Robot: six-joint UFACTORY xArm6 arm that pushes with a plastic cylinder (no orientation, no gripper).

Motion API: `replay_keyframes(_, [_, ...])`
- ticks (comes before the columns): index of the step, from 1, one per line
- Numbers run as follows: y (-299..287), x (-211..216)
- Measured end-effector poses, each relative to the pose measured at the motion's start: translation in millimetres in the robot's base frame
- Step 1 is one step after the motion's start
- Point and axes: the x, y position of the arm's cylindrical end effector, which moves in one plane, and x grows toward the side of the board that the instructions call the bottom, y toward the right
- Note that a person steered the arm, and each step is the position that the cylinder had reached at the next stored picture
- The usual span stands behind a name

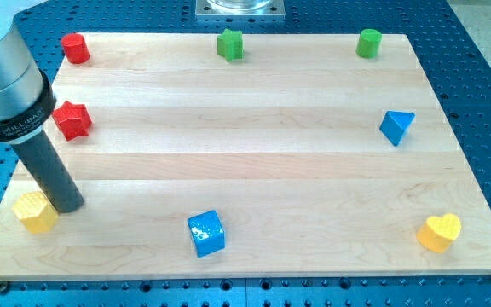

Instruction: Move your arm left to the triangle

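The blue triangle block (396, 126) lies near the board's right edge. My tip (67, 205) rests on the wooden board (245, 162) at the lower left, far to the left of the triangle. It touches or nearly touches the right side of a yellow hexagon block (35, 211). A red star block (72, 119) lies above the tip, beside the rod.
A red cylinder (75, 48) sits at the top left, a green star (230, 43) at the top middle, a green cylinder (368, 42) at the top right. A blue cube (205, 233) lies at the bottom middle, a yellow heart (440, 232) at the bottom right.
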Motion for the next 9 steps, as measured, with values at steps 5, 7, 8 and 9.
replay_keyframes(5, [155,-86])
replay_keyframes(7, [166,-86])
replay_keyframes(8, [191,-98])
replay_keyframes(9, [237,-119])
